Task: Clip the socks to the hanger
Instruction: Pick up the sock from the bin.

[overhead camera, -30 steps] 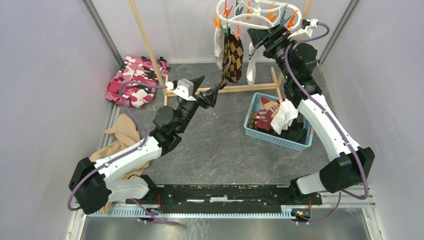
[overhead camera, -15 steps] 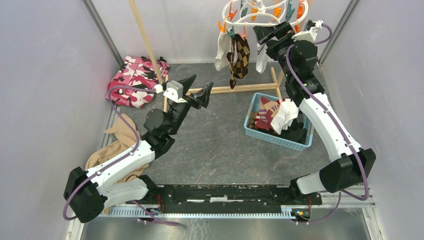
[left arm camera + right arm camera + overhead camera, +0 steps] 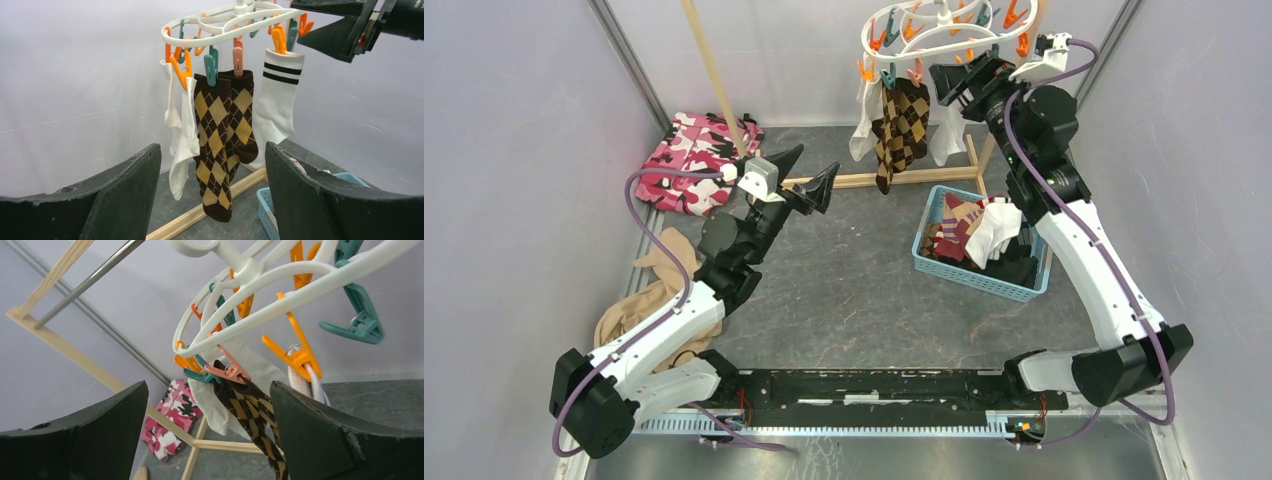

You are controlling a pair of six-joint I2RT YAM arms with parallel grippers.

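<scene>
Hanging at the back, the hanger (image 3: 167,34) carries clipped socks: plain white ones (image 3: 182,140) on orange pegs, two brown argyle socks (image 3: 217,145) side by side on a teal and a pink peg, and a striped white sock (image 3: 277,105) on an orange peg. You have the left gripper (image 3: 818,158) raised mid-table, facing those socks, fingers spread wide and holding nothing. Your right gripper (image 3: 941,87) sits high beside the hanger rim, just right of the striped sock, its fingers also apart and empty. More socks (image 3: 969,228) lie piled in the blue basket (image 3: 927,222) below the right arm. Pink camo cloth (image 3: 694,160) and a tan garment (image 3: 659,275) lie at the left.
</scene>
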